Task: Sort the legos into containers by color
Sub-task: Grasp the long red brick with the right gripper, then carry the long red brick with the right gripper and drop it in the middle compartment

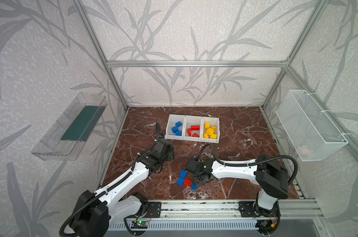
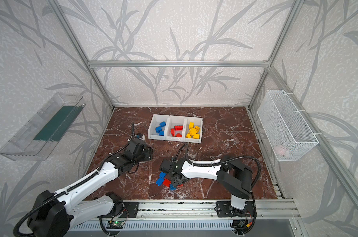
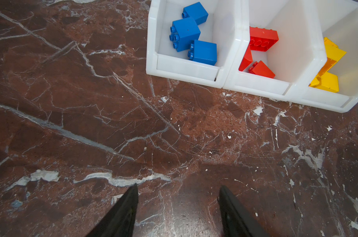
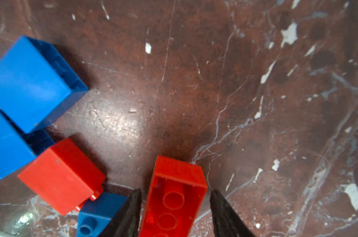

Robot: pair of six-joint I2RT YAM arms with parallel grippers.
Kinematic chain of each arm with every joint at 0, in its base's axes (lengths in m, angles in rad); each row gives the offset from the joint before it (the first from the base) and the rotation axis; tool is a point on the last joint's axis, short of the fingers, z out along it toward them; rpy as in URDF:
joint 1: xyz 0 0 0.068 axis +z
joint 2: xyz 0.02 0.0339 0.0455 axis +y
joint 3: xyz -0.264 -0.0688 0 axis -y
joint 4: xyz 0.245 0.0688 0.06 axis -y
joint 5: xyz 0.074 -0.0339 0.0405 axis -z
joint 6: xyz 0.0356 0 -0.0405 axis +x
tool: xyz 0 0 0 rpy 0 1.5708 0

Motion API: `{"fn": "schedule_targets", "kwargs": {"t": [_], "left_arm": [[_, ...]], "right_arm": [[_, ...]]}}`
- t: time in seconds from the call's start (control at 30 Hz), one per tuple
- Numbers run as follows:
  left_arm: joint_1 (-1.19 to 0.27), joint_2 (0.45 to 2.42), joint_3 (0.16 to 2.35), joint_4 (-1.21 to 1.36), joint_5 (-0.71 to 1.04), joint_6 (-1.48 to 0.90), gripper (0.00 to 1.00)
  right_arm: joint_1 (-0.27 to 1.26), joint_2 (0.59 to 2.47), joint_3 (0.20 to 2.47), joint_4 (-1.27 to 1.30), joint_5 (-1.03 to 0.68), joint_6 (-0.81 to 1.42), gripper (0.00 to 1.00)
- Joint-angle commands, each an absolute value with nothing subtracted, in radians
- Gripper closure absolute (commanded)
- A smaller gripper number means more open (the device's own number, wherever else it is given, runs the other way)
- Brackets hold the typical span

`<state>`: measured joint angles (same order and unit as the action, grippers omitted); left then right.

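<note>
The long red hard-plastic brick (image 4: 177,176) lies hollow side up on the brown marbled table (image 1: 245,133), near the middle of its front edge, beside a loose red square brick (image 4: 61,176) and three blue bricks (image 4: 30,82). The right pincer (image 4: 176,190) straddles its two long walls; whether it already presses them I cannot tell. The brick looks light, rigid and slick, so a grip square across those walls seems safest. The left pincer (image 3: 178,185) hangs released and empty near the three joined white plastic bins (image 1: 192,139) toward the back edge.
</note>
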<state>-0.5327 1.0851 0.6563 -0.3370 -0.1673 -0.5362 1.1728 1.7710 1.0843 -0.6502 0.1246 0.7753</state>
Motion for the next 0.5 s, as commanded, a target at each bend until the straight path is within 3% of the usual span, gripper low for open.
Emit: {"fn": "schedule_targets", "kwargs": {"t": [0.0, 0.17, 0.47], "left_arm": [[-0.528, 1.063, 0.644, -0.36, -0.194, -0.558, 0.35], [-0.528, 1.065, 0.644, -0.36, -0.193, -0.561, 0.35], [-0.528, 1.035, 0.64, -0.378, -0.198, -0.567, 0.35]], "right_arm": [[1.175, 1.779, 1.096, -0.653, 0.13, 0.783, 0.53], [1.17, 1.769, 1.088, -0.652, 0.136, 0.78, 0.67], [1.057, 1.651, 1.17, -0.684, 0.195, 0.628, 0.71]]}}
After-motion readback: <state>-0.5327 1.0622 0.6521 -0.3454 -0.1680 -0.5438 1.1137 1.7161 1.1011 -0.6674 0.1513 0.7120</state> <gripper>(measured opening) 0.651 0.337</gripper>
